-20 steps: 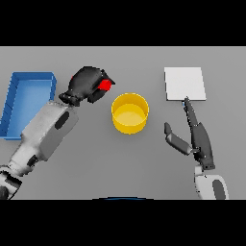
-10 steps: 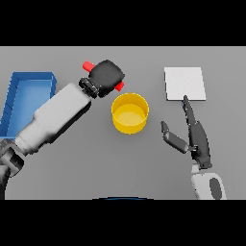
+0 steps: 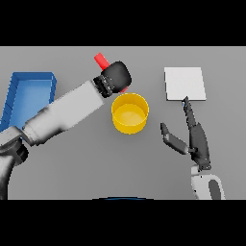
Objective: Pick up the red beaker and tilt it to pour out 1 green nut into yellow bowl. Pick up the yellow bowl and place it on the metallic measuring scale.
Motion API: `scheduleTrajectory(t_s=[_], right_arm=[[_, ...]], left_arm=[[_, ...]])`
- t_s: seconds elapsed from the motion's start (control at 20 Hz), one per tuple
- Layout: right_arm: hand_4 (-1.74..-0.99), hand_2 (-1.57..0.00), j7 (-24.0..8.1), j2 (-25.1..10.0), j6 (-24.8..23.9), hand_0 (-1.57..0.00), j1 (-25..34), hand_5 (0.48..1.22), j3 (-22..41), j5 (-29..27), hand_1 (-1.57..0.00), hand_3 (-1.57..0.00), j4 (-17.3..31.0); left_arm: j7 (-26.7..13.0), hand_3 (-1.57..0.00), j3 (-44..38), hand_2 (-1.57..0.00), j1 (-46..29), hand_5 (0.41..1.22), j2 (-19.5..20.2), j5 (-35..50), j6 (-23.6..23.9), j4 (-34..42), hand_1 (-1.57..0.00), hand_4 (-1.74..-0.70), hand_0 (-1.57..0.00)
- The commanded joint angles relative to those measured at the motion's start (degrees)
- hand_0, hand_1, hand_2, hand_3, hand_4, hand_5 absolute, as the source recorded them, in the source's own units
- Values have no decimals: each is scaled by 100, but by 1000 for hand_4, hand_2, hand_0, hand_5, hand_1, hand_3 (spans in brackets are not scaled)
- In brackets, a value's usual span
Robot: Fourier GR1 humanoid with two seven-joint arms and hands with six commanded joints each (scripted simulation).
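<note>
We start at the left hand (image 3: 116, 76), which is curled tight around the red beaker (image 3: 100, 60); only the beaker's red end shows, jutting up and to the left past the knuckles, with a thin red edge visible under the hand on the bowl side. The hand itself covers most of the beaker, so we cannot see its mouth or anything inside it. The hand hangs just above the far left rim of the yellow bowl (image 3: 129, 113), just beyond that rim in the head view, and the white and grey forearm runs back from it toward the lower left.

The bowl stands upright on the grey table (image 3: 86, 158), near the middle. Its inside reads as plain yellow; we cannot make out a green nut in it.

To the right, well apart from the bowl, our right hand (image 3: 194, 137) rests idle with straight fingers and the thumb spread out to the left. Its fingertips reach the near edge of the metallic measuring scale (image 3: 185, 83), a pale flat square with nothing on it.

At the far left a blue tray (image 3: 30, 77) is cut off by the edge of the view; its floor shows bare blue.
</note>
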State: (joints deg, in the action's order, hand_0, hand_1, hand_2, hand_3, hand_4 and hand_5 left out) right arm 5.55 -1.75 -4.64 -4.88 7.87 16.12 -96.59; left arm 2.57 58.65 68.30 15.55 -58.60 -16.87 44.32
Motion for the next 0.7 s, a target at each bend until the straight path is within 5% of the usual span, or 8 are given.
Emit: scheduleTrajectory(t_s=[0.0,0.65], right_arm=[[-1179,1,-65,-16,3,1,29,635,-44,-50,1,1,-48],[-1155,1,-76,-72,-44,1,-11,637,-24,81,1,1,-68]], left_arm=[[43,-1571,128,-1571,49,1220,-27,-100,120,-132,-1571,-1734,-1571],[309,-1571,1727,-1571,873,1221,-361,-968,282,-456,-1571,-1725,-1571]])
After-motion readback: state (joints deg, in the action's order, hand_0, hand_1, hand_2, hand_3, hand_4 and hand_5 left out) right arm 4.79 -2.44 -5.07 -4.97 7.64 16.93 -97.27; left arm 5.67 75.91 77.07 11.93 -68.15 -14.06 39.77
